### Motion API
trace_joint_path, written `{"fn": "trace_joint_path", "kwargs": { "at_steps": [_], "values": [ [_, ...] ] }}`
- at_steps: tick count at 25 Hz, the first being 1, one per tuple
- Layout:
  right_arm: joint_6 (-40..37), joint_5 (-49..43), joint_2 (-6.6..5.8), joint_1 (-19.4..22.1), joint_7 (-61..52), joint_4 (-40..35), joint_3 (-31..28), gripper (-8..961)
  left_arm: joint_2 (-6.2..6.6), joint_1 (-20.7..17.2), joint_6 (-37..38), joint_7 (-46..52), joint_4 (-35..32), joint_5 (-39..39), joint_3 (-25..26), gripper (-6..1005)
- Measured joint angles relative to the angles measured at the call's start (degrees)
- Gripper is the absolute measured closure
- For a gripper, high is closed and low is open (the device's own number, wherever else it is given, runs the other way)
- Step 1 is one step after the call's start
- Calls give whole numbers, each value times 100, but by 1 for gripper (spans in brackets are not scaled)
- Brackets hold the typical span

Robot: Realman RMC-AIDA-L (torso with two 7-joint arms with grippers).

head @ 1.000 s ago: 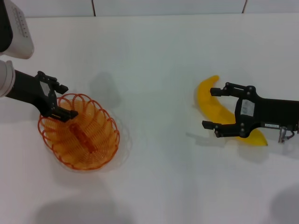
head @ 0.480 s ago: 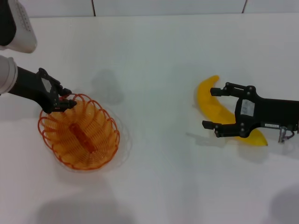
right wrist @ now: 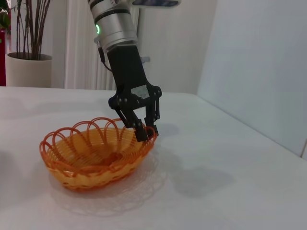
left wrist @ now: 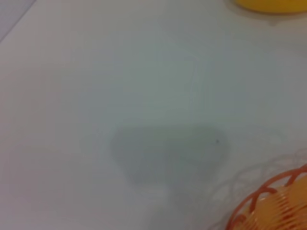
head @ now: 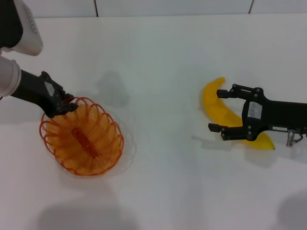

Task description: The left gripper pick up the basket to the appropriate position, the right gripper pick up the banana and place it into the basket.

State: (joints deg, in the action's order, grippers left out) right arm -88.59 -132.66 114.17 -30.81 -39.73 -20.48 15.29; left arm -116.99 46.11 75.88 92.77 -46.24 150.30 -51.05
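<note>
The orange wire basket (head: pixel 116 140) stands on the white table at the left. My left gripper (head: pixel 67 105) is at its far-left rim, fingers closing on a rim loop. The right wrist view shows this too: the left gripper (right wrist: pixel 143 130) is closing on the rim of the basket (right wrist: pixel 86 170), which rests on the table. The yellow banana (head: pixel 214 99) lies at the right. My right gripper (head: pixel 216 110) is open, one finger on each side of the banana's middle, low over the table. The left wrist view shows a piece of the basket rim (left wrist: pixel 261 199) and an edge of the banana (left wrist: pixel 268 5).
The white table (head: pixel 163 57) stretches between basket and banana with nothing on it. A wall line runs along the far edge. The right wrist view shows a potted plant (right wrist: pixel 26 67) and a curtain behind the table.
My left gripper has stayed at the basket's far-left rim and begun closing on it. The basket has hardly shifted. The right gripper and banana have not moved.
</note>
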Motion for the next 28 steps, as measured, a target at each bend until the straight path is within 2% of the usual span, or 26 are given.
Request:
{"fn": "trace_joint_path", "kwargs": {
  "at_steps": [15,22,28],
  "values": [
    [-9,3,-8,10,0,0,0,71,2,4,-3,89,-14,14,-45,922],
    [-9,7,-9,23,0,0,0,71,1,3,5,146,-20,-27,-45,927],
    [-9,12,-15,57,0,0,-19,71,-3,-63,284,855,-130,-74,-33,929]
  ]
}}
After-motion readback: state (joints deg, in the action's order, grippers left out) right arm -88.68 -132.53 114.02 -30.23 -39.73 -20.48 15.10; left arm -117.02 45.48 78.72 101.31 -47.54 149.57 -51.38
